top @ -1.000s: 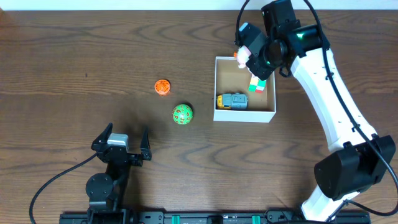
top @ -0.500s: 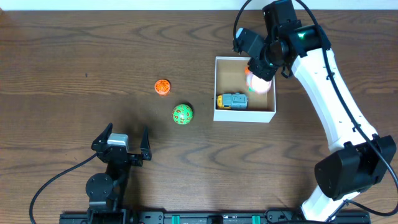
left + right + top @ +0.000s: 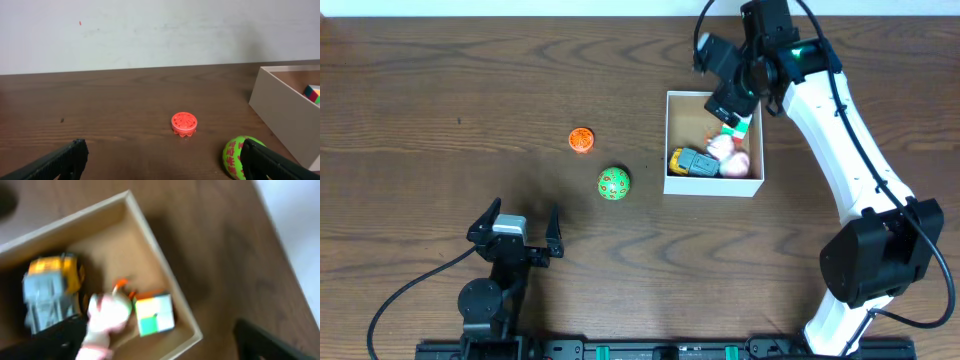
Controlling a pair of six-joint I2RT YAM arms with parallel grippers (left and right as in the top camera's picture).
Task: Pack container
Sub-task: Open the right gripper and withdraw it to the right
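The container [image 3: 667, 140], a shallow white-walled box with a brown inside, stands right of centre. In it lie a yellow and grey toy truck [image 3: 694, 162], a pink and white toy [image 3: 730, 155] and a colour cube [image 3: 738, 126]. My right gripper [image 3: 722, 78] hovers over the box's far edge, open and holding nothing. The right wrist view, blurred, shows the container [image 3: 160, 265] below with the truck [image 3: 52, 295], the pink toy [image 3: 107, 315] and the cube [image 3: 155, 312]. My left gripper [image 3: 523, 210] rests open near the front edge.
An orange ridged disc [image 3: 582, 139] and a green patterned ball [image 3: 614, 183] lie on the wooden table left of the box. In the left wrist view the disc [image 3: 184, 123] is ahead, the ball [image 3: 240, 156] is by the right finger, and the box wall [image 3: 280, 105] is at right.
The right gripper opened and let the pink and white toy fall into the container beside the truck. The left arm has not moved.
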